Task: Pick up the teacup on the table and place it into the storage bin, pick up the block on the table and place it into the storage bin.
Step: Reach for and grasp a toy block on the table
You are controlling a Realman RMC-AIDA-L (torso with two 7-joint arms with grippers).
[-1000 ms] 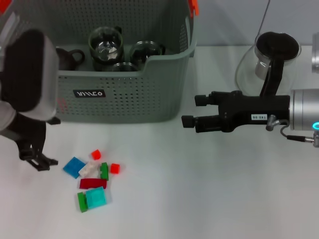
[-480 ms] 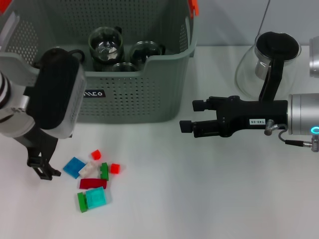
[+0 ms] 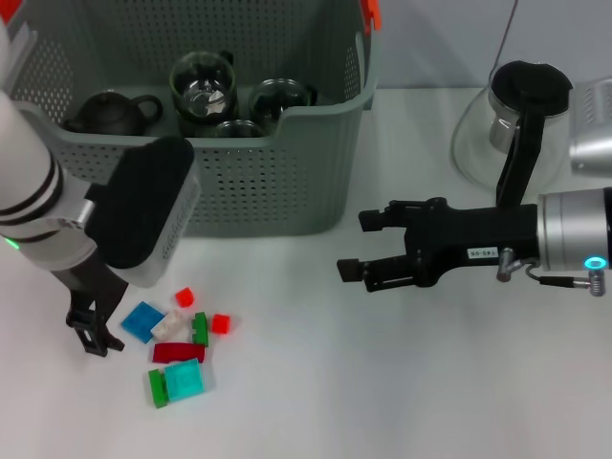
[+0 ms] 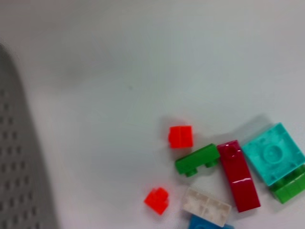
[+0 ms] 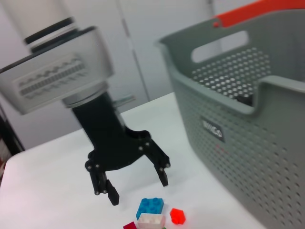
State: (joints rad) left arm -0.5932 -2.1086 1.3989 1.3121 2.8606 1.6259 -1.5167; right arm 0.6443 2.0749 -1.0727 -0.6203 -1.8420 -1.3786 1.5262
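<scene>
Several small blocks lie on the white table in front of the storage bin (image 3: 277, 182): a blue block (image 3: 142, 321), white (image 3: 172, 325), two small red (image 3: 184, 296), green (image 3: 200, 328), dark red (image 3: 178, 352) and teal (image 3: 184, 381). The left wrist view shows them too, with a red block (image 4: 180, 136) and the teal one (image 4: 272, 153). My left gripper (image 3: 96, 335) is low over the table just left of the blue block; the right wrist view shows it (image 5: 138, 188) open and empty. My right gripper (image 3: 356, 245) is open and empty, right of the bin. Glass teacups (image 3: 203, 86) sit inside the bin.
A dark teapot (image 3: 110, 112) also sits in the bin. A glass carafe (image 3: 512, 115) with a black lid stands at the back right, behind my right arm. My left arm hides the bin's front label. The bin has an orange handle clip (image 3: 371, 13).
My left arm has swung right and down toward the blocks, uncovering the teapot in the bin. My right gripper has moved left and slightly lower, still open.
</scene>
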